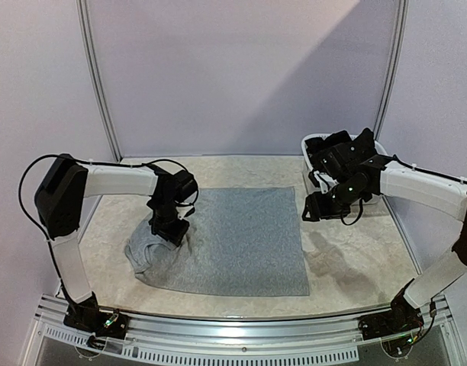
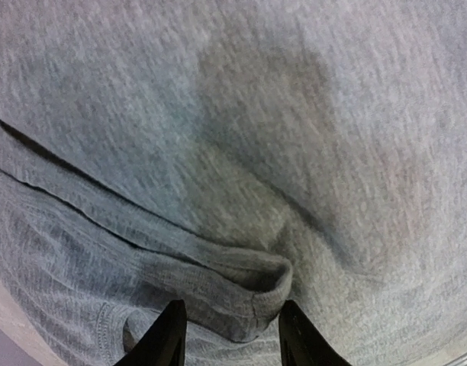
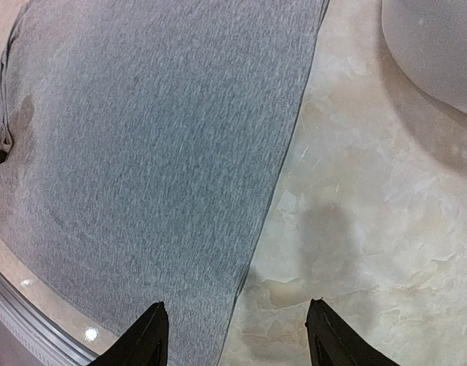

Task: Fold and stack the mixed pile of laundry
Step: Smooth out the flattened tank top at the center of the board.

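Observation:
A light grey sleeveless top (image 1: 241, 236) lies spread flat on the table, with its left end bunched up (image 1: 149, 255). My left gripper (image 1: 169, 229) is down on that bunched end. In the left wrist view it (image 2: 232, 303) is open, and its fingertips stand on either side of a folded hem (image 2: 252, 278). My right gripper (image 1: 314, 207) hovers open and empty over the top's right edge (image 3: 272, 206). It shows wide open in the right wrist view (image 3: 237, 302). A black garment (image 1: 336, 149) fills the basket. The printed piece is out of view.
A white plastic laundry basket (image 1: 308, 143) stands at the back right of the beige marbled table (image 1: 355, 259); its wall also shows in the right wrist view (image 3: 439, 46). A metal rail (image 1: 241, 328) runs along the table's near edge.

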### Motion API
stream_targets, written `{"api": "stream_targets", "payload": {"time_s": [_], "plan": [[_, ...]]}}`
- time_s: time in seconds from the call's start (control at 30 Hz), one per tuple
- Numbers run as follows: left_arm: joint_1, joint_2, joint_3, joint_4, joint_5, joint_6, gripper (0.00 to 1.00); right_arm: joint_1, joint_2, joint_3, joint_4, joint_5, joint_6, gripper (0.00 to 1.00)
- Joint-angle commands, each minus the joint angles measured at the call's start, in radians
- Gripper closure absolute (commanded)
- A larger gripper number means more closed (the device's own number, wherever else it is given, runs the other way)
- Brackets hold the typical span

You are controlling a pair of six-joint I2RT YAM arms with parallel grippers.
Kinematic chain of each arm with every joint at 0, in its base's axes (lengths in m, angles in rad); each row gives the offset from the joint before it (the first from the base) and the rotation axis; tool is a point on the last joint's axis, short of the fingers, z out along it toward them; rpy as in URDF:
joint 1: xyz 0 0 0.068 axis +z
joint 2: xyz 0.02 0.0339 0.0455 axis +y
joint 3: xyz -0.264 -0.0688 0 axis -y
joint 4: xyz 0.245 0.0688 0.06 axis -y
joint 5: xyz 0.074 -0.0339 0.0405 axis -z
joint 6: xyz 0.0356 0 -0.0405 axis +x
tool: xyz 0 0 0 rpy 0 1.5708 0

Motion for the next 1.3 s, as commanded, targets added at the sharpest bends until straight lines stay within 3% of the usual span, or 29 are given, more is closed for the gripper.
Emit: {"api": "stream_targets", "payload": {"time_s": [0.0,0.1,0.2,0.23,0.57,0.77,1.03,1.17,1.27], "plan": [[-0.017,0.032,-0.027,0.066,-0.007,0.009,0.58,0.0,-0.03,-0.016,-0.02,0.017,0.017,0.38],[-0.018,0.041,-0.029,0.086,-0.009,0.01,0.65,0.001,-0.034,-0.014,-0.029,0.023,0.018,0.38],[-0.019,0.029,-0.027,0.096,-0.018,0.01,0.96,-0.001,-0.039,-0.015,-0.033,0.026,0.022,0.39],[-0.02,0.016,-0.029,0.097,-0.028,0.01,1.0,-0.001,-0.041,-0.014,-0.035,0.026,0.022,0.39],[0.056,-0.173,0.0,-0.007,-0.169,0.04,1.0,-0.001,-0.03,-0.003,-0.04,0.026,0.026,0.39],[0.167,-0.23,0.067,-0.073,-0.093,0.103,0.99,0.001,-0.009,0.016,-0.039,0.006,0.015,0.39],[0.173,-0.169,0.003,-0.004,0.077,0.095,0.84,0.038,0.044,0.037,-0.017,-0.061,-0.002,0.39],[0.173,-0.165,-0.027,0.036,0.109,0.059,0.7,0.083,0.082,0.048,-0.017,-0.071,-0.015,0.38],[0.177,-0.163,-0.028,0.038,0.098,0.05,0.68,0.101,0.108,0.049,-0.016,-0.06,-0.011,0.39]]}}
